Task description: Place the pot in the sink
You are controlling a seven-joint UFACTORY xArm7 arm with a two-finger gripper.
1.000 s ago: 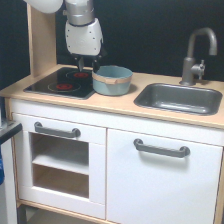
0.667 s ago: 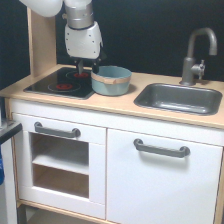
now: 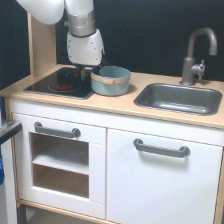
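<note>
The pot (image 3: 112, 81) is dull blue-grey with a tan band below its rim. It stands on the light wood counter, its left side over the edge of the black hob (image 3: 59, 83). My gripper (image 3: 90, 71) hangs from the white arm and is down at the pot's left rim, with its dark fingers open at that rim. The fingertips are partly hidden by the pot and the arm. The sink (image 3: 179, 97) is an empty dark grey basin on the exterior view's right, just a small gap from the pot.
A grey tap (image 3: 196, 54) stands behind the sink. A wooden upright panel (image 3: 41, 46) rises at the counter's back left. White cabinet doors with grey handles (image 3: 161, 148) are below the counter.
The pot has shifted very slightly toward the exterior view's left with the gripper at its rim. The arm has moved down.
</note>
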